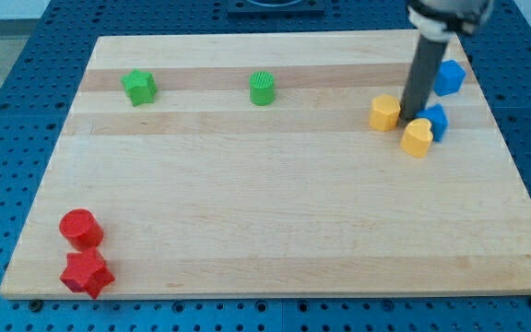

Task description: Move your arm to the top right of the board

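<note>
My tip [414,115] rests on the wooden board [275,231] over blue pegboard [26,55].

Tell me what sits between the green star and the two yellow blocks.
Only the green cylinder sits between the green star and the yellow blocks, as the camera view shows.

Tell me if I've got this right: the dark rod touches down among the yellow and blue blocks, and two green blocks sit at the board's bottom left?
Not quite: the camera view shows two red blocks, a cylinder and a star, at the bottom left. The green blocks sit near the top. The rest holds.
</note>
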Robot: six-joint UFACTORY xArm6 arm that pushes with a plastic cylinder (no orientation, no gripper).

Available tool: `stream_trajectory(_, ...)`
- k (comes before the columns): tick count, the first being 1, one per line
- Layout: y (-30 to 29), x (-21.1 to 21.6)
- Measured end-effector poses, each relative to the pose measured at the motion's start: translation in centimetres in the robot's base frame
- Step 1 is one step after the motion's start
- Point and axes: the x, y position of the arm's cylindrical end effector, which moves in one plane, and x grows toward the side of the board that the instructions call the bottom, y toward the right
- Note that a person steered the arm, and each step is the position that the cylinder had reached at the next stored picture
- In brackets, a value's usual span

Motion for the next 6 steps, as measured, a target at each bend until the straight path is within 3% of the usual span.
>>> stream_trajectory(1, 0.0, 0.4)
stream_trajectory(2, -0.1, -2.6)
stream_trajectory(3, -0.2, -8.2)
stream_trajectory(4, 1.0, -9.1)
stream_trajectory(6, 9.6, -13.2)
